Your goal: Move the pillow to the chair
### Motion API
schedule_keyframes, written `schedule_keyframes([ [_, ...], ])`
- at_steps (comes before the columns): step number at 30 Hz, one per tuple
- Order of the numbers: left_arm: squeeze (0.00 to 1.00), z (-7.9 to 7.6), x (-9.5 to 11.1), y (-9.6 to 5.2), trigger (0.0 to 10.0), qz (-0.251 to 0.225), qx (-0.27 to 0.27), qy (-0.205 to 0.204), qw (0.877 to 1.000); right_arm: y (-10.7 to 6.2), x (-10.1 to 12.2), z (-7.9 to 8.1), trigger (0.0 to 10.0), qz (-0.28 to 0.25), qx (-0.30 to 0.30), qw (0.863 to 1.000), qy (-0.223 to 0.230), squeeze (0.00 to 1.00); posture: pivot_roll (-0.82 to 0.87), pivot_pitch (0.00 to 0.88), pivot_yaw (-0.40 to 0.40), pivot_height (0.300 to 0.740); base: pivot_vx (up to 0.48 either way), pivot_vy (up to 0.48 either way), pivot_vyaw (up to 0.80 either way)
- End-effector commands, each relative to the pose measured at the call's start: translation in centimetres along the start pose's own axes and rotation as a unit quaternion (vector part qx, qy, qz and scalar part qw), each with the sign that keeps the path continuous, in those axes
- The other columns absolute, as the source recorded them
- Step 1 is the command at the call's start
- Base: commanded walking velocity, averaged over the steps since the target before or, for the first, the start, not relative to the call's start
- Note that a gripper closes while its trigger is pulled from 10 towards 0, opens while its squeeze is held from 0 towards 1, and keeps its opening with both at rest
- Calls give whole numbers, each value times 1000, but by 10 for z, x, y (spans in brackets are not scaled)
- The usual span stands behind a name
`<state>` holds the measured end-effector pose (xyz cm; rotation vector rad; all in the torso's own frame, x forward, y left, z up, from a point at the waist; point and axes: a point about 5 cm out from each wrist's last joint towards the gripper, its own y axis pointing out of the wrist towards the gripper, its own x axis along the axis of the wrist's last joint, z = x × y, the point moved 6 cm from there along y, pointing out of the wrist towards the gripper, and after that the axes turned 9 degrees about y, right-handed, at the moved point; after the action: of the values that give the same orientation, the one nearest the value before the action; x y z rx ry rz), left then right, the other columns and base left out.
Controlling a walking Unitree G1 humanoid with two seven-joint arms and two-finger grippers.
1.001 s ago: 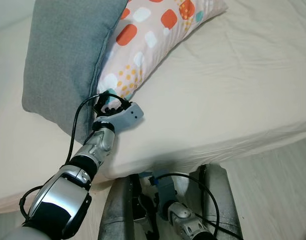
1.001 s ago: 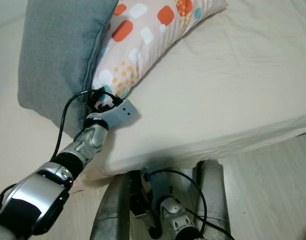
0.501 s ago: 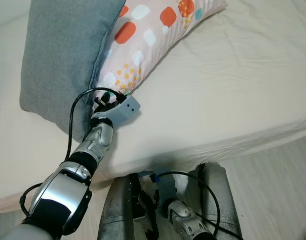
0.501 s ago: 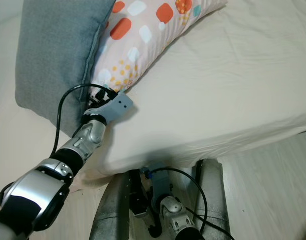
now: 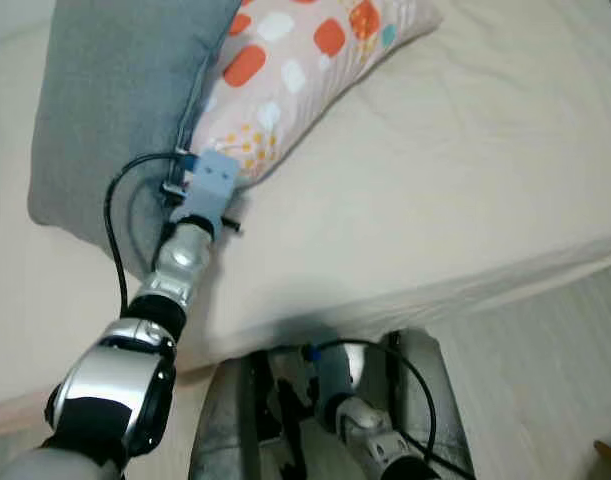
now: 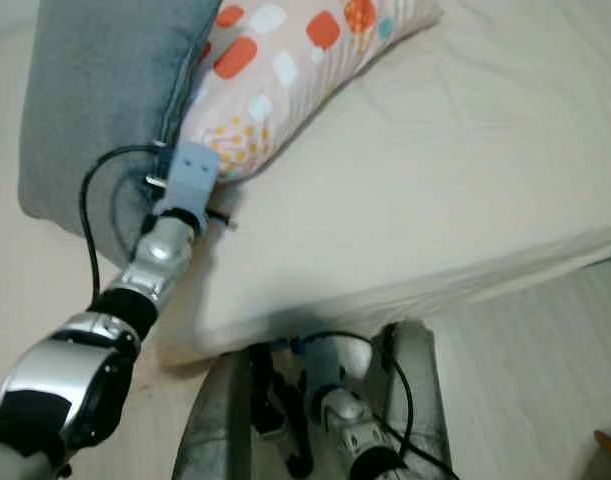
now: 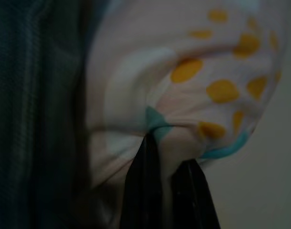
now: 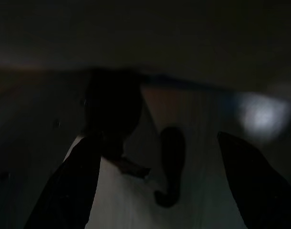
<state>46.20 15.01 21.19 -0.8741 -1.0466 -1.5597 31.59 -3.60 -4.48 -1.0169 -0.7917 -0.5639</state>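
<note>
Matt cloth pillow point(image 5: 305, 60), woven cushion point(image 5: 115, 100)

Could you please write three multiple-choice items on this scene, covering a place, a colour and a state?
1. Where does the patterned pillow lie?
A. On the floor
B. On the bed, beside the grey pillow
C. On a chair

2. What colour is the bed sheet?
A. Cream
B. Navy
C. Black

3. What is the left claw doing?
A. Hanging idle
B. Holding a cup
C. Pinching the patterned pillow's corner

Answers: 1 B, both pillows rest together on the bed. 2 A, the sheet is pale cream. 3 C, the left wrist view shows fabric bunched between its fingers.
</note>
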Motion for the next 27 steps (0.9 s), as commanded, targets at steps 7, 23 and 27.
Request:
schedule_keyframes([
  [7,0,4,93,-17,0,-189,-174,-197,946,4,7,-1,10000,11,7,1000,16,0,-177,267,106,606,0,0,0],
  [23,0,52,200,-103,0,-410,-327,-361,771,8,46,-10,10000,-18,12,999,25,0,-169,136,48,606,0,0,0],
  [27,0,70,210,-122,0,-444,-331,-384,739,8,50,-10,10000,-22,17,999,32,0,-167,117,40,606,0,0,0],
])
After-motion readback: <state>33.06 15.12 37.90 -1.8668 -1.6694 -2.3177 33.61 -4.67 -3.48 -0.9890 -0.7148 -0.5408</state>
